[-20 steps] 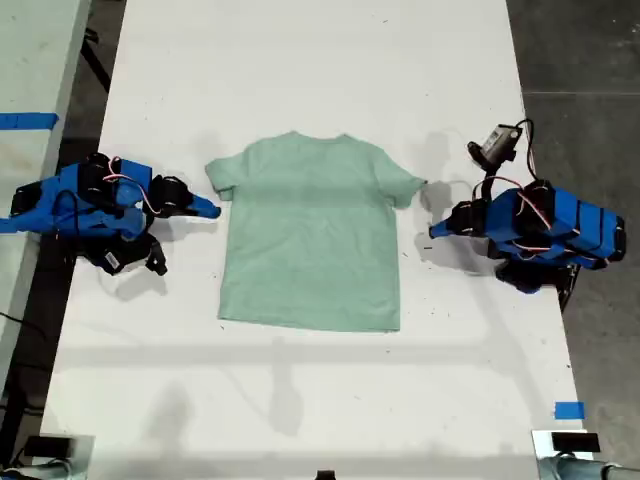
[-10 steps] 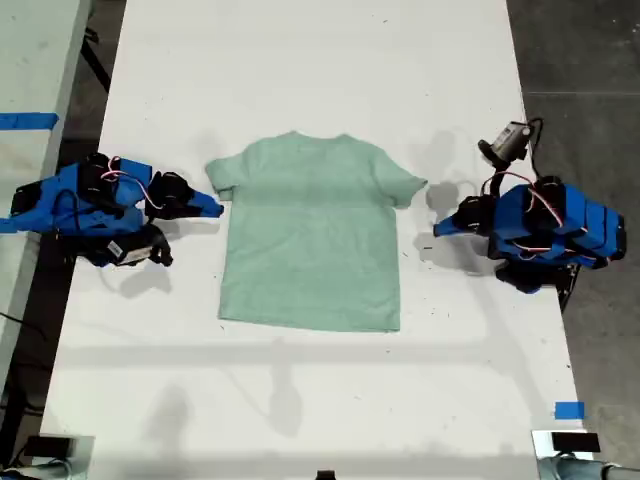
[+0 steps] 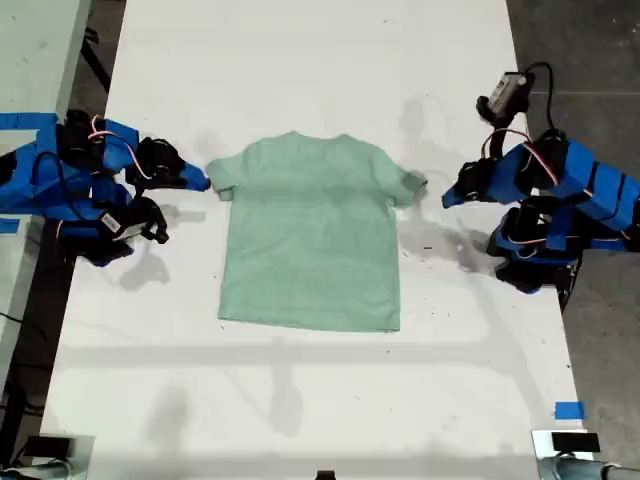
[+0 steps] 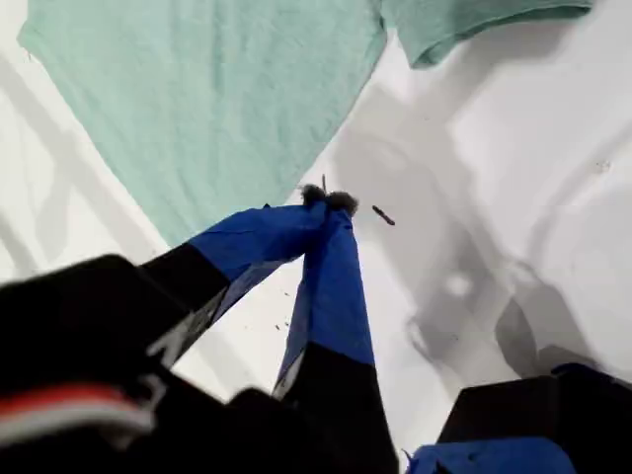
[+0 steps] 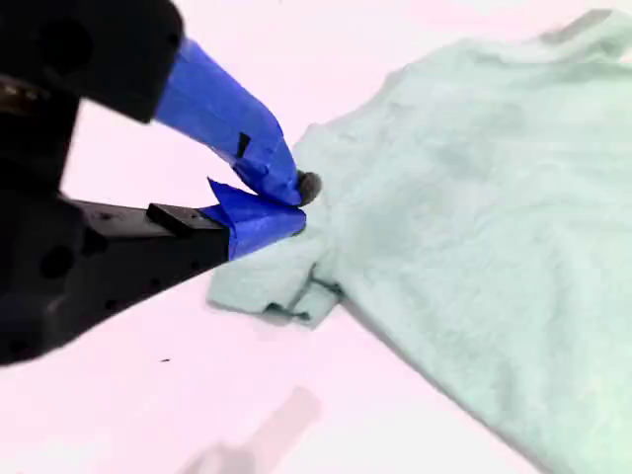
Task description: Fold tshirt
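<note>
The pale mint-green tshirt lies flat and face up in the middle of the white table, collar toward the far edge. At the exterior view's right, my first gripper is shut and empty, a short way off the sleeve on that side. In the first wrist view its tips meet above bare table beside the tshirt. At the exterior view's left, my second gripper is at the other sleeve. Its jaws meet over the sleeve of the tshirt, which is bunched at its edge.
A small dark speck lies on the table near my first gripper. Blue tape marks the table's near corner at the exterior view's right. Another table with blue tape stands along the exterior view's left. Dark floor borders the right.
Both arms have risen and swung toward the far side of the table. Each gripper tip now sits level with a sleeve. The tshirt has barely moved.
</note>
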